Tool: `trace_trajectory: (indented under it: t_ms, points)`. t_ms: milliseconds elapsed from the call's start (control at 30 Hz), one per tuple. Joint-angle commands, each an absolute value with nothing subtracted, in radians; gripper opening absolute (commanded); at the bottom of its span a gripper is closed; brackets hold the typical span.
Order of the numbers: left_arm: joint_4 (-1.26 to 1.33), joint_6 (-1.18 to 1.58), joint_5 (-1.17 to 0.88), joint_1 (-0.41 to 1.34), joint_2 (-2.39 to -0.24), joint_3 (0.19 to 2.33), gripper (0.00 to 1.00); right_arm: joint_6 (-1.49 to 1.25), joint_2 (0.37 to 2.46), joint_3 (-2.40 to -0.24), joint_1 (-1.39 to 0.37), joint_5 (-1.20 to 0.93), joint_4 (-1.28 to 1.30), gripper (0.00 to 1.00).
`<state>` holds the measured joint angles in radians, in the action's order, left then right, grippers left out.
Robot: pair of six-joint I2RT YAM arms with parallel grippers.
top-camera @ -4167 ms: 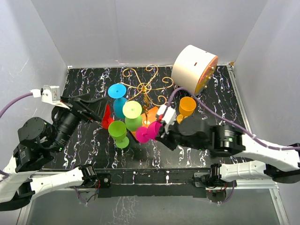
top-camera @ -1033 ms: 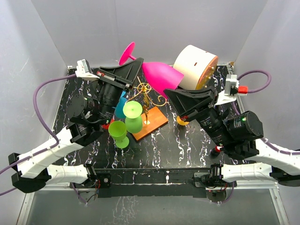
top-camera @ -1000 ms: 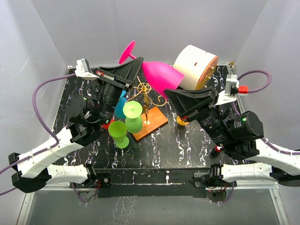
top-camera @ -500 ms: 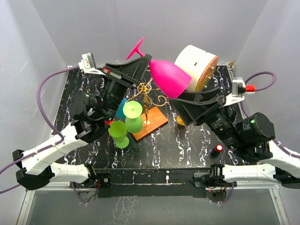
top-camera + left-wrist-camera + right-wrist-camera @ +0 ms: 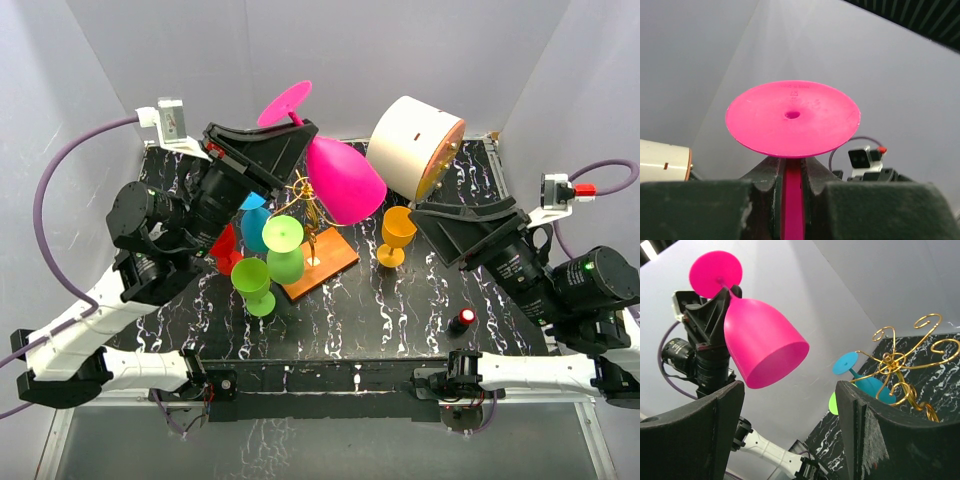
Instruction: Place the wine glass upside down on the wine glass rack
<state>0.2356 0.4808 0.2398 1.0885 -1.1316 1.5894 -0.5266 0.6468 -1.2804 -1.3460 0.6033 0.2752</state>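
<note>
A pink wine glass point(image 5: 345, 180) hangs in the air above the rack, foot point(image 5: 285, 103) up and mouth tilted down to the right. My left gripper point(image 5: 300, 132) is shut on its stem just under the foot; in the left wrist view the stem point(image 5: 791, 195) sits between the fingers below the foot disc point(image 5: 792, 117). The wine glass rack point(image 5: 310, 195), gold scroll wire on an orange-brown base point(image 5: 325, 262), stands below the bowl. My right gripper point(image 5: 432, 222) is open and holds nothing, off to the right. It looks across at the pink bowl point(image 5: 762, 345) and the rack point(image 5: 900, 365).
A blue glass point(image 5: 255, 215) and a green glass point(image 5: 283, 245) hang on the rack. Another green glass point(image 5: 253, 285) and a red one point(image 5: 225, 250) are beside it. An orange glass point(image 5: 398, 232) stands upright to the right. A large white cylinder point(image 5: 415, 145) lies behind.
The left arm has taken the pink glass from the right gripper and holds it foot-up, mouth-down over the rack. The right gripper has drawn back to the right, uncovering the orange glass.
</note>
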Motion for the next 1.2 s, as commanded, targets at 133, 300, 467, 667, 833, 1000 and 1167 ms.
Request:
trace_trajectory:
  t_ms: [133, 300, 467, 667, 833, 1000, 1167]
  points:
    - [-0.025, 0.299, 0.062, 1.091, -1.083, 1.635, 0.00, -0.604, 0.684, -1.387, -1.345, 0.607, 0.372, 0.72]
    - [-0.095, 0.269, 0.050, 1.090, -1.078, 1.601, 0.00, -0.683, 0.716, -1.412, -1.345, 0.602, 0.396, 0.72]
    - [-0.115, 0.242, 0.031, 1.091, -1.073, 1.554, 0.00, -0.796, 0.749, -1.421, -1.345, 0.619, 0.402, 0.70]
    - [-0.169, 0.214, 0.049, 1.091, -1.076, 1.540, 0.00, -0.909, 0.803, -1.399, -1.345, 0.684, 0.312, 0.68]
    - [-0.163, 0.205, 0.034, 1.091, -1.059, 1.513, 0.00, -0.972, 0.845, -1.419, -1.345, 0.718, 0.295, 0.67]
    - [-0.147, 0.181, -0.033, 1.091, -1.060, 1.490, 0.00, -1.026, 0.883, -1.462, -1.345, 0.735, 0.330, 0.57]
    - [-0.131, 0.159, -0.102, 1.091, -1.055, 1.483, 0.00, -1.072, 0.900, -1.473, -1.345, 0.749, 0.353, 0.50]
